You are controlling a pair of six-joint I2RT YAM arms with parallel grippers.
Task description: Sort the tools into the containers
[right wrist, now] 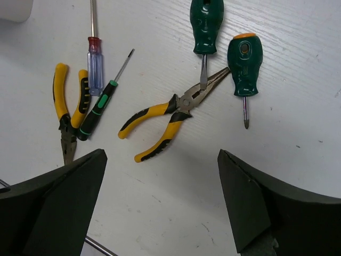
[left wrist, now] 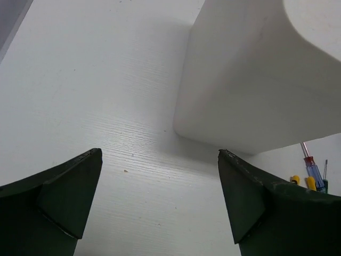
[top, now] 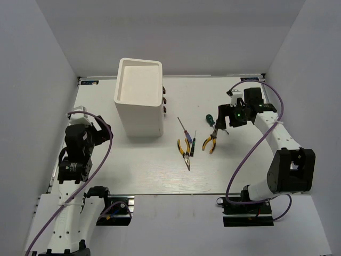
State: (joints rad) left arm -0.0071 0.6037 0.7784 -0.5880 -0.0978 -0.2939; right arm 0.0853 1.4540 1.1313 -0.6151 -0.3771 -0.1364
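Note:
The tall white box [top: 139, 96] stands at the back left of the table, with three dark knobs [top: 164, 100] on its right side. The tools lie mid-table: two yellow-and-black pliers [right wrist: 160, 120] [right wrist: 68, 114], a blue-handled screwdriver [right wrist: 95, 64], a dark screwdriver with green bands [right wrist: 101, 109], and two green screwdrivers [right wrist: 205, 26] [right wrist: 244, 66]. My right gripper [right wrist: 161, 156] is open and empty, hovering above the table just short of the right pliers [top: 210, 141]. My left gripper [left wrist: 160, 152] is open and empty, left of the box [left wrist: 256, 74].
The white table [top: 256, 165] is walled by grey panels at the left, back and right. Purple cables loop from both arms. The left wrist view shows the tips of a few tools [left wrist: 311, 173] past the box's near corner.

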